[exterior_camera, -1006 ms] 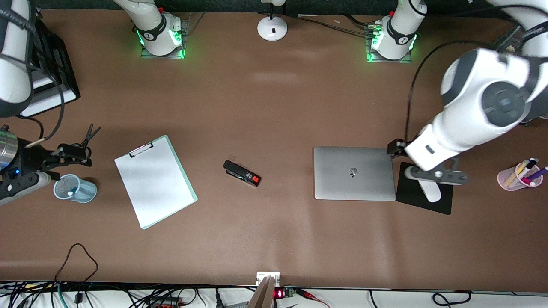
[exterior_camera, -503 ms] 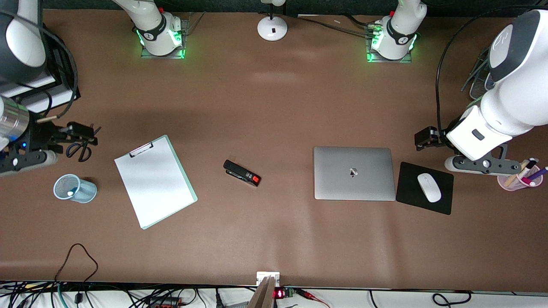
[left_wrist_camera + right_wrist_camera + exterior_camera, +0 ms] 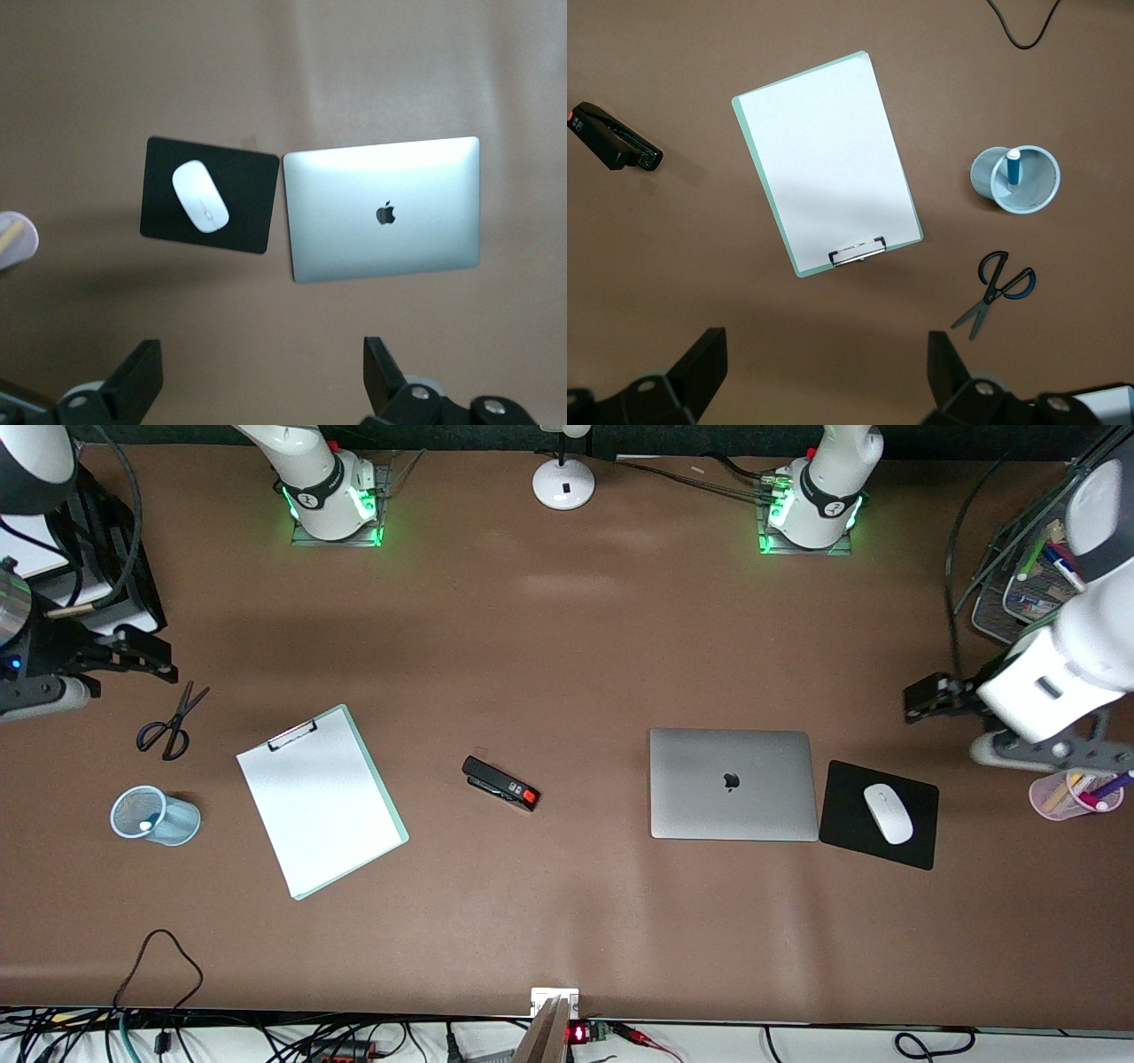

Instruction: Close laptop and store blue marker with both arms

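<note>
Front view first: the laptop point(image 3: 733, 783) lies shut and flat on the table, apple logo up, just beside a black mousepad point(image 3: 921, 837) with a white mouse point(image 3: 888, 813) on it. The left gripper point(image 3: 939, 695) hangs up in the air at its own arm's end of the table, near a pink pen cup point(image 3: 1050, 797). The right gripper point(image 3: 142, 655) is up over the table edge at the other end, close to the scissors point(image 3: 168, 722). A clipboard point(image 3: 321, 801), a stapler point(image 3: 500, 783) and a light-blue mesh cup point(image 3: 155, 816) sit between.

Left wrist view: fingers point(image 3: 137, 376) spread wide, holding nothing, looking down at the closed laptop and the mousepad.

Right wrist view: fingers point(image 3: 700, 363) also wide apart and empty (same pose, basically). The blue marker point(image 3: 1013, 166) stands inside the mesh cup, near the scissors and clipboard.
</note>
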`<state>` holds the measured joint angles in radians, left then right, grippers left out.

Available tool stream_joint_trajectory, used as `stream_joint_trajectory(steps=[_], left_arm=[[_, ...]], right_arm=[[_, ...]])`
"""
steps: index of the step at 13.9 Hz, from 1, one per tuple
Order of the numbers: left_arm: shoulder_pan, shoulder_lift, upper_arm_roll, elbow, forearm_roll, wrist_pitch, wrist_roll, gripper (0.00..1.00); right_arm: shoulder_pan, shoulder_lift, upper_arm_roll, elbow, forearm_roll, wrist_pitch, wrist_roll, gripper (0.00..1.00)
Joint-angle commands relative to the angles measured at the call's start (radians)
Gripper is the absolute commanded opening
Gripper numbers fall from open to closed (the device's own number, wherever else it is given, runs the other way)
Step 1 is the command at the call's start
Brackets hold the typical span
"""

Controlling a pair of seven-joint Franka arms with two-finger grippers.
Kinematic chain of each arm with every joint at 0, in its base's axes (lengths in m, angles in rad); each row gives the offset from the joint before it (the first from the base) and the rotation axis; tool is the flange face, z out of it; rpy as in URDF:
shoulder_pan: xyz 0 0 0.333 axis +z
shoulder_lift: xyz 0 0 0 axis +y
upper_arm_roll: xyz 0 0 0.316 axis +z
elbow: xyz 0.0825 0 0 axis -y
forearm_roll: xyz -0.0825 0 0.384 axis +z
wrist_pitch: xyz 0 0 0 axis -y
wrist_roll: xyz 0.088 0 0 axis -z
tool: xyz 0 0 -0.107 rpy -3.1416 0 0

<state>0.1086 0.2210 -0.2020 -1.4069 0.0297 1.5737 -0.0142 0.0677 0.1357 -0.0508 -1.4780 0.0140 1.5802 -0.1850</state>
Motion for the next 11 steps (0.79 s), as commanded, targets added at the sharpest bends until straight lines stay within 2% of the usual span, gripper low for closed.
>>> stream_joint_trajectory(steps=[1, 2, 4, 7, 11], left_arm=[[-0.033, -0.211, 0.053, -0.278, -0.031, 0.13, 0.042, 1.0], [-0.056, -0.251, 0.087, -0.331, -0.018, 0.155, 0.075, 1.0], [-0.107, -0.27, 0.131, -0.354, -0.017, 0.17, 0.102, 1.0], [-0.109, -0.304, 0.133, -0.397, -0.016, 0.173, 0.073, 1.0], [-0.101, -0.25, 0.128, -0.323, -0.013, 0.144, 0.076, 1.0]], right_arm=[[0.007, -0.05, 0.005, -0.033, -0.029, 0.009, 0.022, 1.0], [0.012, -0.053, 0.005, -0.027, -0.044, 0.012, 0.024, 1.0], [0.012, -0.067, 0.003, -0.024, -0.052, 0.012, 0.042, 1.0], [0.007, -0.079, 0.0, -0.022, -0.052, 0.012, 0.05, 1.0], [0.0, -0.068, -0.004, -0.012, -0.046, 0.023, 0.05, 1.0]])
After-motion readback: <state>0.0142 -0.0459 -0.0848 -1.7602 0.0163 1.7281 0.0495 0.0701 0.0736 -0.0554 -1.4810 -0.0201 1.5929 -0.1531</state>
